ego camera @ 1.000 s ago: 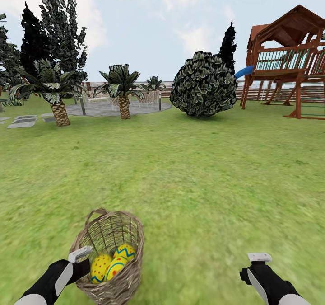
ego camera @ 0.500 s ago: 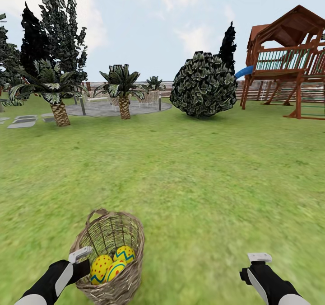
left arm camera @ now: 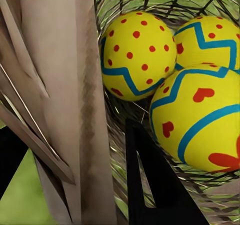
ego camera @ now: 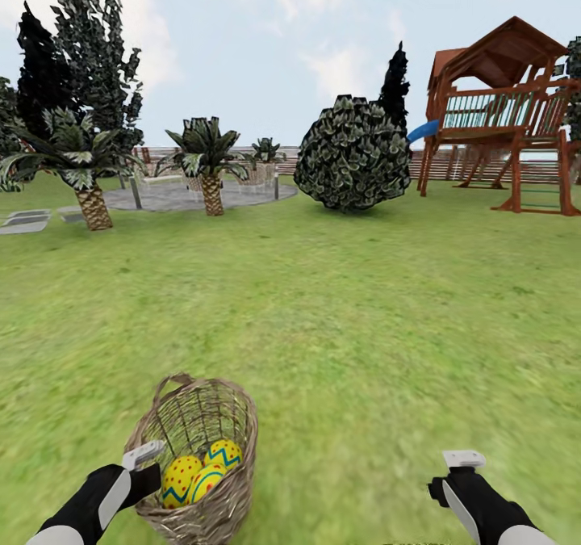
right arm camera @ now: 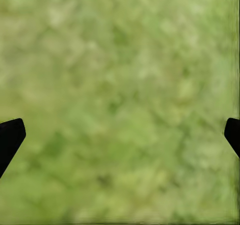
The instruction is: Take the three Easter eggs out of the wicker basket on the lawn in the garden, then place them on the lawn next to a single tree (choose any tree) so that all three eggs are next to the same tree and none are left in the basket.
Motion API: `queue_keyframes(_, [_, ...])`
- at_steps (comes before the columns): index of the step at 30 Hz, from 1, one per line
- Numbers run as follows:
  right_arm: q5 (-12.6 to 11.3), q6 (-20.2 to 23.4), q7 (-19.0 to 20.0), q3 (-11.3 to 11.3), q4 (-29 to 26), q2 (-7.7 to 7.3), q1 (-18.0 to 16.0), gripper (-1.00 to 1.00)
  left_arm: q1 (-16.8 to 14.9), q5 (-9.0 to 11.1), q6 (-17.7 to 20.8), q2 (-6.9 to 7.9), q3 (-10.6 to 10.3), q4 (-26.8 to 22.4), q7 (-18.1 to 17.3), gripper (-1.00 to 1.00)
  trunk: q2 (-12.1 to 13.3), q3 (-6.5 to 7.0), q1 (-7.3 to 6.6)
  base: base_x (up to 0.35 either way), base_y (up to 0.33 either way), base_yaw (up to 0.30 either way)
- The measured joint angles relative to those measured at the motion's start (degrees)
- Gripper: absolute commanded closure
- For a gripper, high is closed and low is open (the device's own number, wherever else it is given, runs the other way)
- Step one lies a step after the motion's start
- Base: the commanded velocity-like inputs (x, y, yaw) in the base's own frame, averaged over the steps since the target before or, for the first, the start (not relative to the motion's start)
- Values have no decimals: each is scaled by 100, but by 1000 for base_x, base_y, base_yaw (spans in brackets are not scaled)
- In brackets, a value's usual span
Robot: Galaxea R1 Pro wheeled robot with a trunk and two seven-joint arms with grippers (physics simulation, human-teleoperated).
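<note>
The left gripper (ego camera: 144,454) clenches the wicker basket (ego camera: 230,496) rim at seven o'clock, three Easter eggs (ego camera: 196,474) inside. The right gripper (ego camera: 463,459) fingers hang released over the lawn (ego camera: 363,311). A jolt could likely tip eggs out.

wicker basket (ego camera: 211,440) mouth open, lawn (ego camera: 387,327) unobstructed
</note>
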Motion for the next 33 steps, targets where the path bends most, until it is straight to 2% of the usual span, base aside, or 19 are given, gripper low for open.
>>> queue_keyframes(6, [0, 0, 0, 0, 0, -1, 0, -100, 0, 5, -3, -7, -9, 0, 0, 100, 241, 121, -132, 0, 0, -259])
queue_keyframes(18, [7, -3, -5, 5, 3, 7, -2, -100, 2, 7, -6, -15, -28, 2, 0, 100, 722, 337, -395, 0, 0, -23])
queue_keyframes(33, [0, 17, 0, -7, 0, -8, 0, -100, 0, 0, -4, -18, -27, 9, 0, 100, 1324, 606, -725, 0, 0, -262])
